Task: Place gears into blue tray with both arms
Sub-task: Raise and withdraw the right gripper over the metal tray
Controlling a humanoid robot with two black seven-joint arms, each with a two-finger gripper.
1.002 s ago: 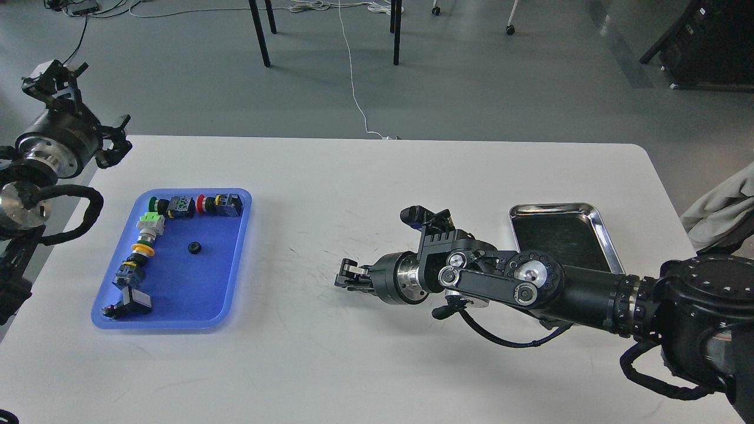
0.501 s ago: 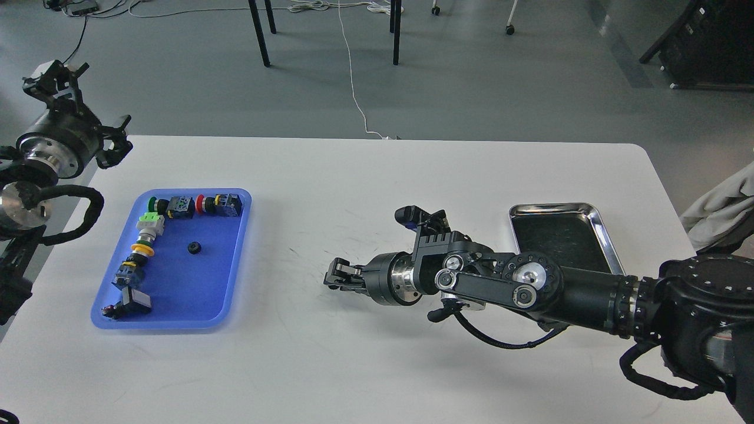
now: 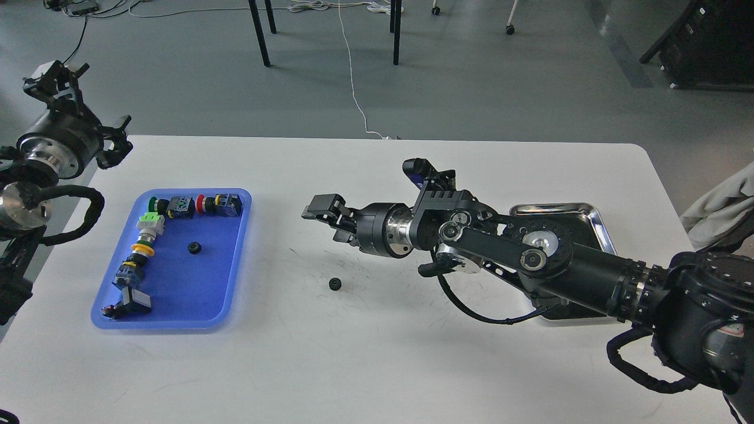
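The blue tray (image 3: 235,259) lies at the table's left side. One small black gear (image 3: 194,248) rests on its floor near the middle. A second gear (image 3: 334,284) lies on the bare white table, right of the tray. My right gripper (image 3: 330,221) hovers above and slightly left of that gear, lifted off the table, open with nothing between its fingers. My left gripper (image 3: 88,112) stays at the far left beyond the table's back corner, its claws spread and empty.
Several push-button switches (image 3: 144,229) line the blue tray's back and left sides. A silver metal tray (image 3: 592,218) sits at the right, partly hidden by my right arm. Chair legs and cables are on the floor beyond the table.
My right gripper was low on the table and shut; it has risen and moved left and back, and a gear now lies on the table where it was. The left arm has not moved.
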